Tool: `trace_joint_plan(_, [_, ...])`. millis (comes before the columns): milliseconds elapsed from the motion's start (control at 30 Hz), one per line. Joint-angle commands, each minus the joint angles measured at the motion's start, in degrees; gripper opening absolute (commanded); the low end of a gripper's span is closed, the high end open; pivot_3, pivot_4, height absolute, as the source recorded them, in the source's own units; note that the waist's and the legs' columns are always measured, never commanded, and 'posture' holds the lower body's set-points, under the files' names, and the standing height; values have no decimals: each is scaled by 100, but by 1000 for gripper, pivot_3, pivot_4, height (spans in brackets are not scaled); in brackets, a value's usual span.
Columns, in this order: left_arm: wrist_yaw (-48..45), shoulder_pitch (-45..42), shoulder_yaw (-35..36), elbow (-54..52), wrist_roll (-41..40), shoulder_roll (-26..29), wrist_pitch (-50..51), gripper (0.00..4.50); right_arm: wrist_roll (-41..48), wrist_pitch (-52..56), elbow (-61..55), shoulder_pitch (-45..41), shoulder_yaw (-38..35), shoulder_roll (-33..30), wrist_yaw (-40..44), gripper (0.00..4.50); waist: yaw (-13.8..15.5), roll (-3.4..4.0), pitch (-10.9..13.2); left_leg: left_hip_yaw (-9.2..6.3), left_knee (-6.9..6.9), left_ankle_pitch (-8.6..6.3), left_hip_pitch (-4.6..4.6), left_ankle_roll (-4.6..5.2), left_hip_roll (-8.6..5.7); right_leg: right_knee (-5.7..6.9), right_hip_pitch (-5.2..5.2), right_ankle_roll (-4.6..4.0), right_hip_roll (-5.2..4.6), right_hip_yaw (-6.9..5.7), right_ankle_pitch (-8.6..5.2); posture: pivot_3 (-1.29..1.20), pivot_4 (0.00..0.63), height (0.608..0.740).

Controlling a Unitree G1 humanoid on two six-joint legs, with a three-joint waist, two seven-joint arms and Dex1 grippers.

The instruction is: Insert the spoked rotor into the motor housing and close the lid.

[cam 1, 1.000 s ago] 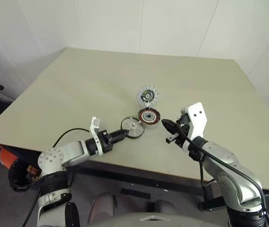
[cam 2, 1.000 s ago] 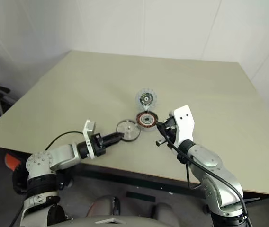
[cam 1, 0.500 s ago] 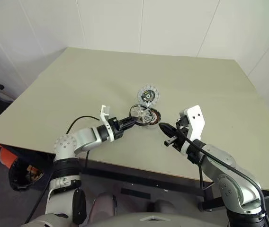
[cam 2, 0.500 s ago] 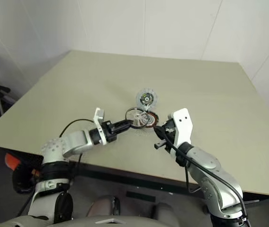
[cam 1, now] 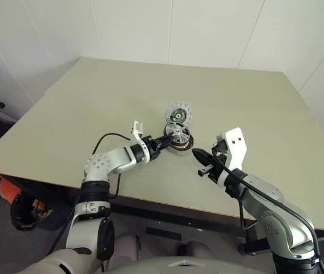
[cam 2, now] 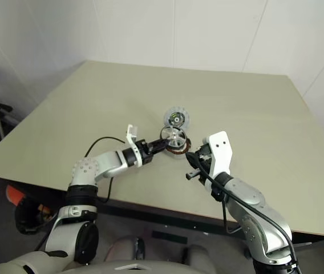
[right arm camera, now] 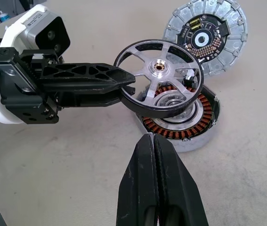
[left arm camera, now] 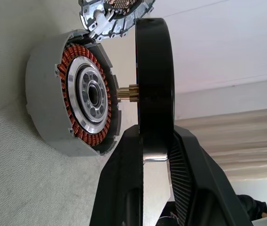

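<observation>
Left gripper (right arm camera: pixel 124 87): my two black fingers are clamped on the dark rim of the flat silver six-spoked metal rotor (right arm camera: pixel 159 77), one finger above the wheel and one below. Pinching the near-left edge leaves the hub and the far side free.

Rotor: off the table, held roughly flat over the housing, its small brass shaft (left arm camera: pixel 126 92) pointing at the housing's centre hole. There is a gap between them; it is not seated.

Motor housing (right arm camera: pixel 190 132): squat round grey cup with a ring of copper-brown windings around a silvery hub, standing open-side up on the beige table (cam 1: pixel 93 103), near the middle. In the right wrist view the rotor covers its far-left part.

Lid (right arm camera: pixel 208 35): flat round disc with a pale grey segmented rim and dark centre, lying flat on the table just beyond the housing, almost touching it. It looks parked there, waiting its turn.

Right gripper (right arm camera: pixel 154 146): my fingers are pressed together and carry nothing. It hovers off the table just near-right of the housing, tip aimed at it; I judge it is on standby to steady the cup.

Step in hand: lining shaft up with hub.

Next, as I judge: lower straight, keep the wheel level.

Risk: a tilted rotor could catch on the windings.
</observation>
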Motion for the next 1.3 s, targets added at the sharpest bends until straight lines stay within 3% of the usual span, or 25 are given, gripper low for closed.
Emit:
trace_joint_plan(33, [-134,-188,43,-27,5,-104,-38,465,72,-56,-334,-67,10,5,-45,0,1,0,0,0,0,0,0,0,0,0,0,-1,0,0,1,0,0,740])
trace_joint_plan(800, [-323,-592,159,743,633,-415,-275,465,77,-90,-289,-126,4,-34,-80,0,7,0,0,-8,1,0,-1,1,0,-1,5,-10,-1,-8,5,0,0,740])
trace_joint_plan(1200, [-495,-613,353,505,594,-367,-107,4256,68,-84,-275,-155,3,-21,-105,0,6,0,0,-12,1,0,2,2,0,-1,10,-15,-2,-14,5,0,0,740])
trace_joint_plan(1300, [-428,-555,540,222,340,-320,119,4256,72,-87,-272,-154,6,-8,-112,0,-8,0,1,-12,2,0,2,0,1,-1,9,-16,-2,-14,5,0,0,740])
